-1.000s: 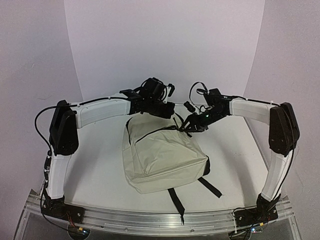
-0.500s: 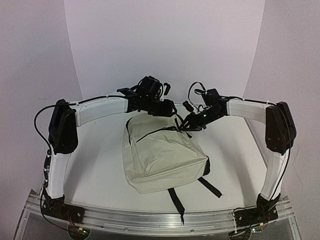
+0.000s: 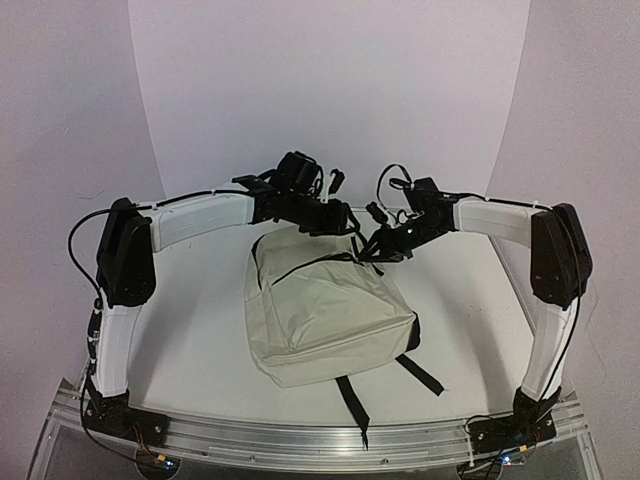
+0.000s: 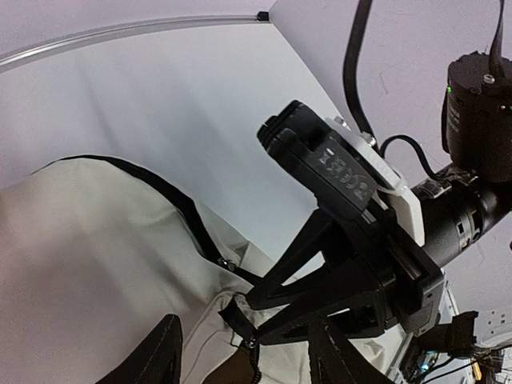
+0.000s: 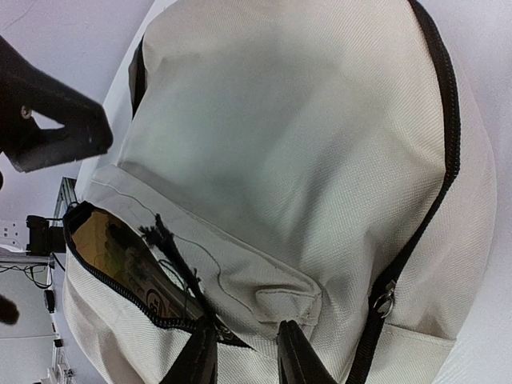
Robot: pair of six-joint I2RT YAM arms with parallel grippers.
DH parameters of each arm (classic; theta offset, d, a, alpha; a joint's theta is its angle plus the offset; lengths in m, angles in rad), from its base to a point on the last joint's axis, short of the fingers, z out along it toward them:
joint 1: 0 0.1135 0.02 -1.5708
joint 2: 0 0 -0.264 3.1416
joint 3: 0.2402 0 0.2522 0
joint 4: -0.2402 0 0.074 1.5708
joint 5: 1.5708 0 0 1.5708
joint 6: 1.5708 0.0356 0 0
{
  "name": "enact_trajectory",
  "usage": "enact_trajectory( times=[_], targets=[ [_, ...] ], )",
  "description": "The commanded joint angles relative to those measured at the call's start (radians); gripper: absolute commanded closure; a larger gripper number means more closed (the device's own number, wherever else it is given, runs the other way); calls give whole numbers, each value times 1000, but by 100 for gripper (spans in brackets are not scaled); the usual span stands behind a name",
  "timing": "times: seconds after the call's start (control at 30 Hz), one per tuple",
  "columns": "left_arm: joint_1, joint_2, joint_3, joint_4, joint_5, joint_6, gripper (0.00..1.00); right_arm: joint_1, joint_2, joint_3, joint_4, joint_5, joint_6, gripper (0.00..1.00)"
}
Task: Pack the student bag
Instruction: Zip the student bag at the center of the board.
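Note:
The student bag [image 3: 320,310], cream with black zippers, lies flat mid-table. At its far end the small pocket [image 5: 112,256] is zipped partly open, and something brownish and printed shows inside. My right gripper [image 5: 246,352] has its jaws drawn narrow on a pinch of the bag's fabric beside that pocket's zipper slider. A frayed black pull cord [image 5: 164,240] lies next to it. The left wrist view shows the right gripper [image 4: 260,316] at the same spot. My left gripper [image 4: 248,356] hangs open just above the bag's [image 4: 96,240] top edge with nothing held. Its fingers [image 5: 56,132] show dark in the right wrist view.
Two black straps [image 3: 352,400] trail from the bag toward the aluminium rail [image 3: 320,440] at the near edge. Both arms meet over the bag's far end, with loose cables [image 3: 390,175] above the right wrist. White backdrop walls close in the table behind and at the sides.
My left gripper has opened above the bag's far edge. The right gripper's jaws have narrowed at the pocket zipper. The bag has not moved.

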Motion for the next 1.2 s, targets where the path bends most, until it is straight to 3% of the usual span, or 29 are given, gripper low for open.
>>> enact_trajectory(
  times=[0.0,0.23,0.3,0.4,0.5,0.63,0.73,0.97,1.17],
  targets=[
    [-4,34,44,16,77,-7,47,6,3,34,33,-12,9,75],
    [-3,92,97,-64,13,-7,49,7,7,42,32,-18,13,74],
    [-3,99,104,-67,10,-1,57,6,7,41,32,-19,13,74],
    [-4,87,91,-33,26,0,76,7,7,39,32,-21,15,74],
    [-4,56,51,20,33,-10,98,1,2,33,30,-31,25,65],
    [-4,0,-17,69,22,-17,100,-41,-31,-11,29,-53,44,39],
    [-4,-24,-50,95,25,-15,100,-70,-28,-39,27,-72,59,32],
    [-3,1,-25,81,37,-10,100,-72,33,-32,26,-84,59,32],
    [-4,30,-3,77,34,-9,100,-71,93,-2,25,-196,66,38]
  ],
)
